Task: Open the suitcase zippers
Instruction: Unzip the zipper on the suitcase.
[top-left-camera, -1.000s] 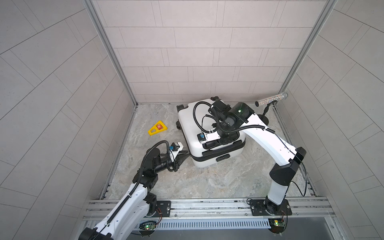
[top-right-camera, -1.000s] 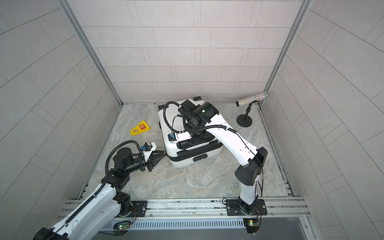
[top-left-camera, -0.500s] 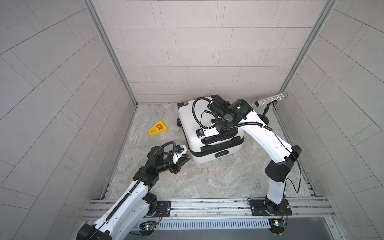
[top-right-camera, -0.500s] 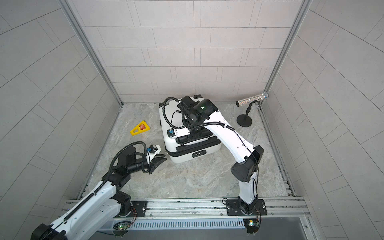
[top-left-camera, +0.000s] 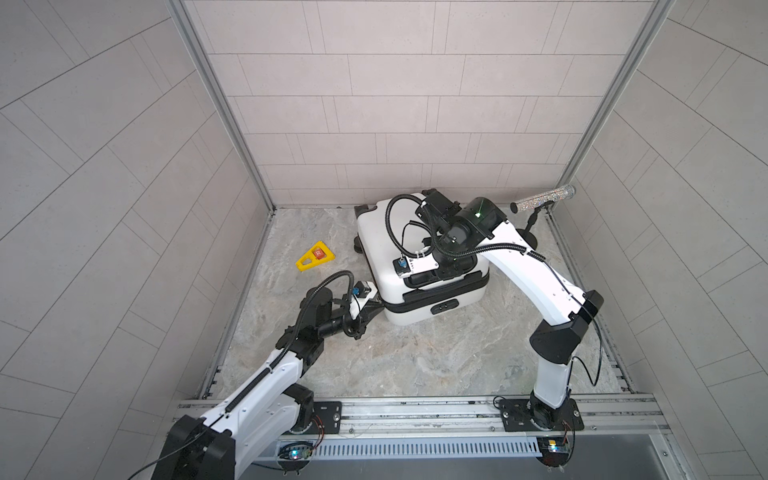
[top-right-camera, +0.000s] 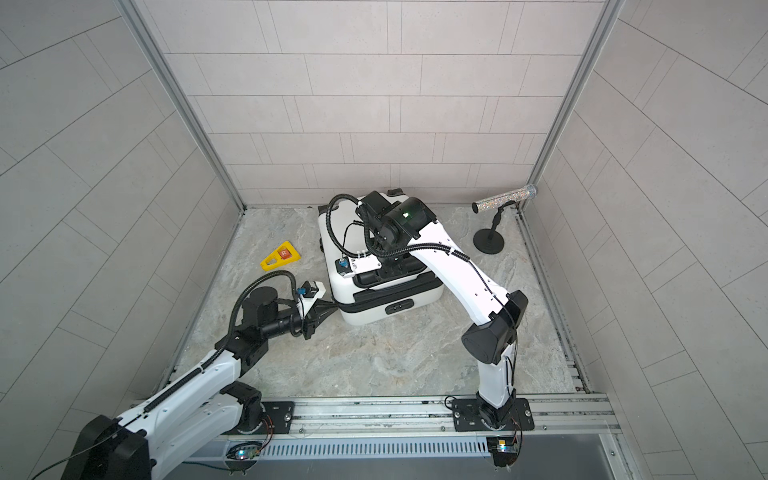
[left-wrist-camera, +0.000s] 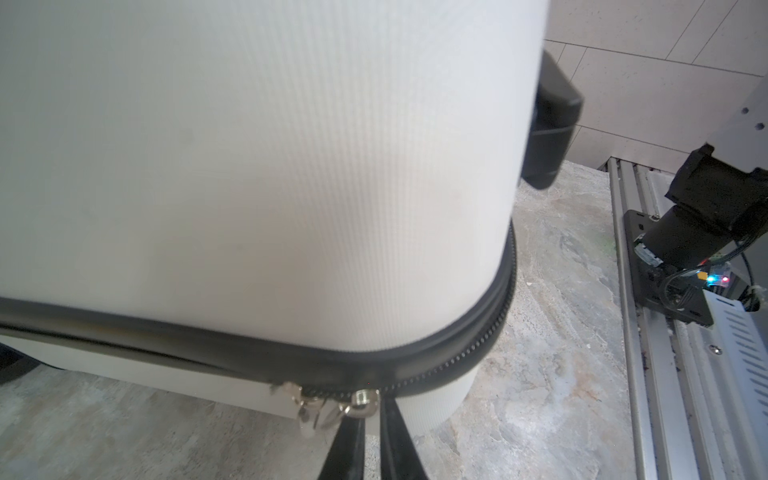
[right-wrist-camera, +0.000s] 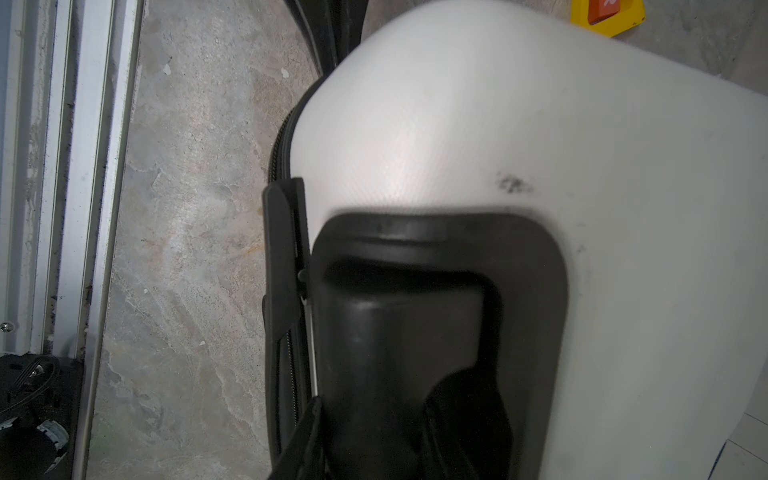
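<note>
Clenched at 2 silver zipper pulls (left-wrist-camera: 322, 409) with left fingers (left-wrist-camera: 345, 449); hold unclear. Gripping black handle (right-wrist-camera: 395, 332) of white hard-shell suitcase (right-wrist-camera: 478, 124) with right fingers (right-wrist-camera: 300, 446). Could slip if tugged askew.

text: white "R" | on: orange patch (top-left-camera: 318, 252) of yellow wedge (top-left-camera: 306, 262) | other text: none legible
</note>
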